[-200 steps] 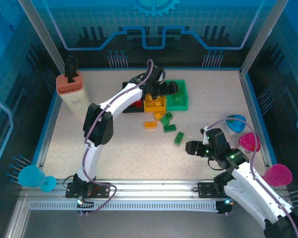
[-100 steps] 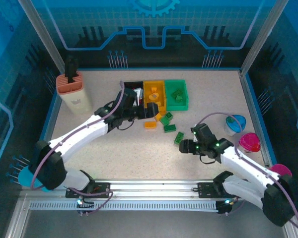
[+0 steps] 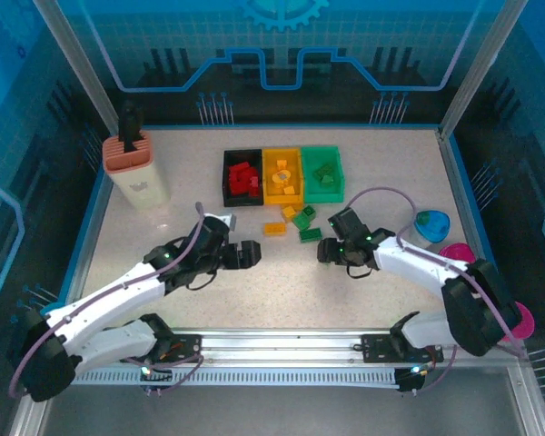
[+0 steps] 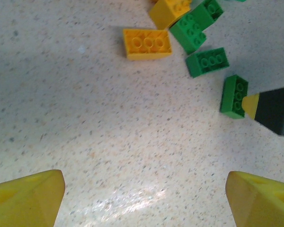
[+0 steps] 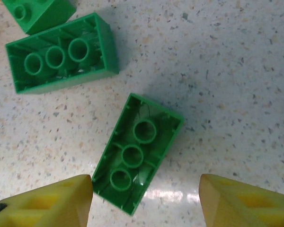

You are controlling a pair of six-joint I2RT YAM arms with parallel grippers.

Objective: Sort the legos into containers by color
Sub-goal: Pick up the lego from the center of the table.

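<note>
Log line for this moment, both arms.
left gripper: open, empty, over bare table | right gripper: open over upside-down green lego | grasp: not yet

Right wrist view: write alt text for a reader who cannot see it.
A long green plastic lego brick lies underside-up on the speckled tabletop, its near end between the open yellow fingers of the right end effector. A second long green brick, also underside-up, lies beyond it, with part of a third green brick at top left.
</note>
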